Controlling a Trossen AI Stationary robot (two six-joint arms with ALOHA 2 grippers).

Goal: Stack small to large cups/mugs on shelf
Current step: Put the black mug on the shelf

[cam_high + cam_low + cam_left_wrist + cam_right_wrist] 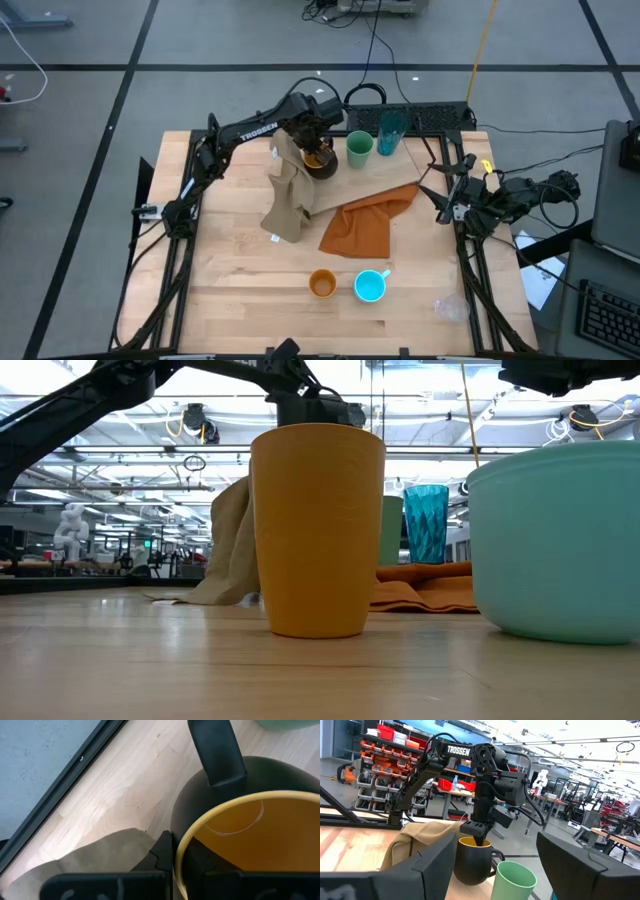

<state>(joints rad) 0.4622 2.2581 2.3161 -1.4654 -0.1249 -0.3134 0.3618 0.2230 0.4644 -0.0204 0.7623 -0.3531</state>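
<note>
My left arm stretches across the back of the table and bends down at the wrist. My left gripper [316, 155] points straight down, and its two fingers [165, 855] are pinched tight together. My right arm waits folded up at the right side of the table. My right gripper [441, 191] has its fingers [432, 865] spread apart.

At the back of the worktop [230, 270] sits the shelf [385, 172], with three vessels in a row along it: the mug [321, 161] on the left, the cup [359, 150] just beside it, the tumbler [391, 131] to the right. The left claw [314, 152] is clamped on the mug's rim. A draped cloth [287, 195] stands left of the mug; another cloth [366, 223] lies off the shelf's front edge. Near the front, the small cup [322, 284] and second mug [370, 286] sit side by side. The right claw [441, 205] waits at the right edge, fingers apart.
</note>
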